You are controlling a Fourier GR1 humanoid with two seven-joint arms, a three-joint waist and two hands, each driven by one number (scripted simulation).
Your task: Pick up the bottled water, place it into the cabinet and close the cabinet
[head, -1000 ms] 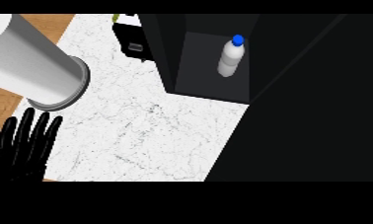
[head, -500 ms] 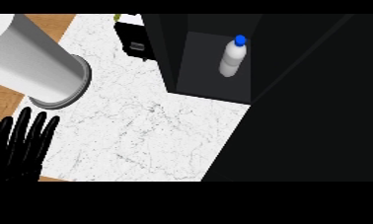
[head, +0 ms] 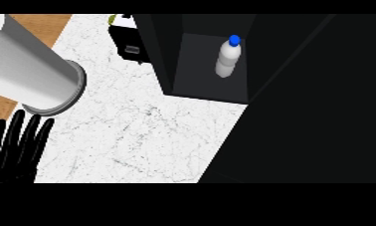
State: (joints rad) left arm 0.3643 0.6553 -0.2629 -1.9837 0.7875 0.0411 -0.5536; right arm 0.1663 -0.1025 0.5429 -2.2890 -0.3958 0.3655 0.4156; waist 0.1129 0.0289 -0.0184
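Note:
The bottled water (head: 228,58), clear with a blue cap, stands upright inside the dark cabinet (head: 209,85), on its floor toward the back. The cabinet's front is open toward the counter. My left hand (head: 21,145) rests at the lower left edge of the head view, fingers straight and pointing up, far from the bottle and holding nothing. My right hand does not show; the right side of the view is filled by a large black mass.
A large grey cylinder (head: 33,70) lies across the upper left, over the white marble counter (head: 140,135). A small black box (head: 129,41) stands just left of the cabinet. A wooden surface (head: 37,21) shows at the far left.
The black mass at the right still covers the counter's lower right. My left hand has slid slightly down and left. The bottle has stayed put in the cabinet.

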